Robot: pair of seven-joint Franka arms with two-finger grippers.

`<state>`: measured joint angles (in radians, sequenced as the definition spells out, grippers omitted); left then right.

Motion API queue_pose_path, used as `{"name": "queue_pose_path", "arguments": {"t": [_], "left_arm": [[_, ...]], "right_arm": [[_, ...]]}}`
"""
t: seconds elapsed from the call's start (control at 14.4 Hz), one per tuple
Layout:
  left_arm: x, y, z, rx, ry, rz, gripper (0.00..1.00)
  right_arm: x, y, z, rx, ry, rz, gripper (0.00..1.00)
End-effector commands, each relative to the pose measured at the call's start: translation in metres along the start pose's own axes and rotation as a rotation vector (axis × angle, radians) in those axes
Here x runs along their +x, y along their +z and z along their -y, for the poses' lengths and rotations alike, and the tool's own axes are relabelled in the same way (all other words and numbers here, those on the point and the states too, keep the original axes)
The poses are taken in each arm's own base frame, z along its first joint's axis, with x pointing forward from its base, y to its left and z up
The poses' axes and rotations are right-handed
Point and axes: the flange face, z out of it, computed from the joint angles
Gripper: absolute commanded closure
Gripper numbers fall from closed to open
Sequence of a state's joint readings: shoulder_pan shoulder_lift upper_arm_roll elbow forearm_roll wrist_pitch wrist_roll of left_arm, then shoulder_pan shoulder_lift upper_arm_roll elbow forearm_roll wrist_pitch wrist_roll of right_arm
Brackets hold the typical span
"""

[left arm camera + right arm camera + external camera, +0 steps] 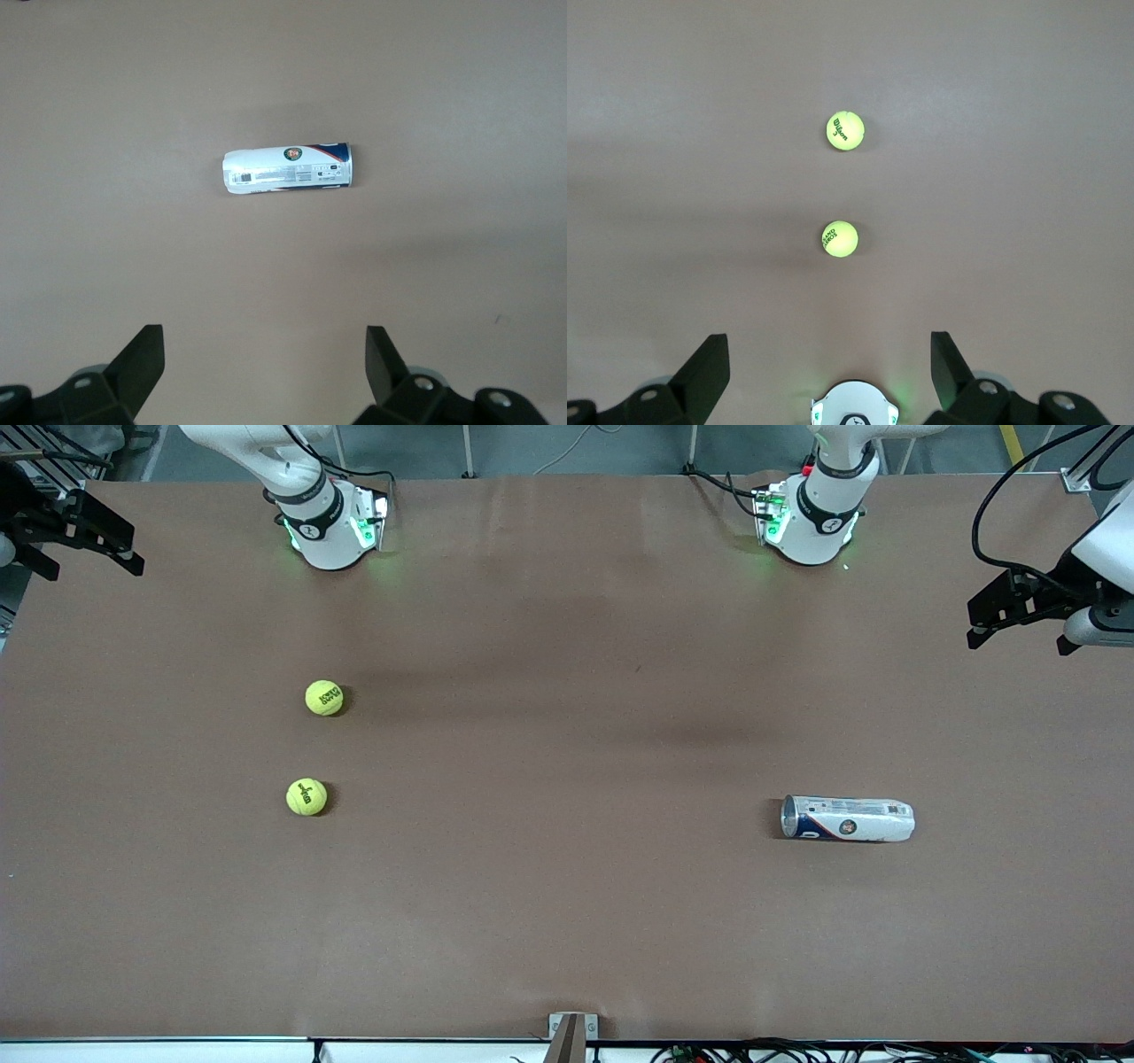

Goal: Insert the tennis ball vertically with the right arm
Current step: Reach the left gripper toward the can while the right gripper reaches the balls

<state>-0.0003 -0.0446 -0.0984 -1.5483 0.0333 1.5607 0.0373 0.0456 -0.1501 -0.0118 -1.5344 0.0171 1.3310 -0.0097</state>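
Note:
Two yellow tennis balls lie toward the right arm's end of the table. One ball [324,698] [840,238] is closer to the right arm's base, and the other ball [306,797] [845,131] lies nearer to the front camera. A white and blue ball can [847,819] [286,168] lies on its side toward the left arm's end, its open mouth facing the balls. My right gripper [84,549] [830,363] hangs open and empty, high over its end of the table. My left gripper [1019,624] [264,363] waits open and empty, high over the other end.
The brown table [567,921] carries only the balls and the can. The right arm's base [328,522] [853,405] and the left arm's base [811,514] stand at the table's edge farthest from the front camera. A small bracket [571,1032] sits at the nearest edge.

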Motion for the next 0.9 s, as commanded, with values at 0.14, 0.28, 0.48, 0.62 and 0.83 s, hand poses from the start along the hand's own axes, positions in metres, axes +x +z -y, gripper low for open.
{"name": "queue_pose_path", "arguments": {"t": [0.14, 0.28, 0.48, 0.62, 0.83], "left_arm": [[0.003, -0.002, 0.002, 0.012, 0.000, 0.013, 0.00], [0.007, 0.007, 0.007, 0.009, 0.005, 0.028, 0.00], [0.024, 0.040, 0.017, 0.041, 0.011, 0.069, 0.00], [0.036, 0.070, 0.017, 0.036, 0.016, 0.111, 0.00], [0.049, 0.128, 0.015, 0.021, 0.086, 0.151, 0.00]], "right_arm": [[-0.006, -0.005, 0.001, 0.009, -0.009, -0.017, 0.00], [-0.006, -0.005, 0.002, 0.009, -0.011, -0.017, 0.00], [-0.005, -0.009, -0.002, 0.003, -0.005, -0.026, 0.00], [0.001, -0.003, -0.001, 0.000, -0.007, -0.014, 0.00], [0.047, 0.039, -0.011, 0.003, 0.011, 0.005, 0.00]]}}
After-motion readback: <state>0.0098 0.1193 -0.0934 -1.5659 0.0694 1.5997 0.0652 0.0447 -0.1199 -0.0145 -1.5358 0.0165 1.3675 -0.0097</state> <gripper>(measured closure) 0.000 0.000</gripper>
